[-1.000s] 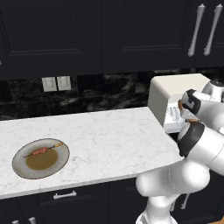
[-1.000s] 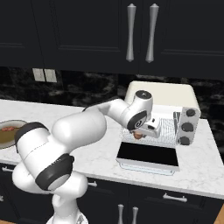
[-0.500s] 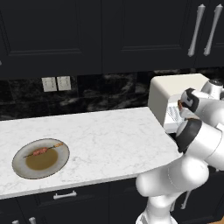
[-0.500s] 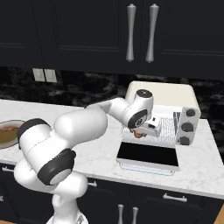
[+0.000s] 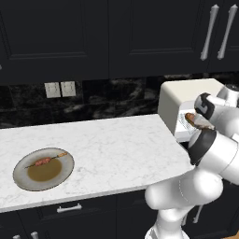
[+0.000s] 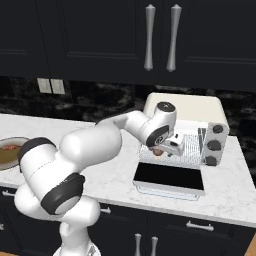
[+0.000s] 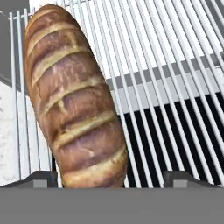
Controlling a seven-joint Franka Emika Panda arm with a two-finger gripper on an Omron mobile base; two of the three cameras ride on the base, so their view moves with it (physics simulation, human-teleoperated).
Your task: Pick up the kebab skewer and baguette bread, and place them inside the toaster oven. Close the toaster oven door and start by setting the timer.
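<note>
The golden-brown baguette bread point(image 7: 74, 100) lies lengthwise on the wire rack point(image 7: 175, 87) of the cream-white toaster oven point(image 6: 185, 105). My gripper point(image 7: 113, 177) is open, its two tips standing wide on either side of the loaf's near end, with a clear gap on the right. From the base, the baguette bread point(image 6: 156, 151) shows at the oven mouth under my hand point(image 6: 165, 145). The toaster oven door point(image 6: 169, 177) hangs open, flat over the counter. The kebab skewer point(image 5: 46, 161) rests on the grey plate point(image 5: 21, 179) far to the left.
Three dark knobs point(image 6: 215, 145) line the oven's right side. Dark cabinets with silver handles point(image 6: 160, 37) hang above. A wall outlet point(image 5: 60, 88) sits on the black backsplash. The white marble counter point(image 5: 116, 149) stretches between plate and oven.
My hand has let go of the bread onto the rack and edged slightly up. The plate and skewer have not moved.
</note>
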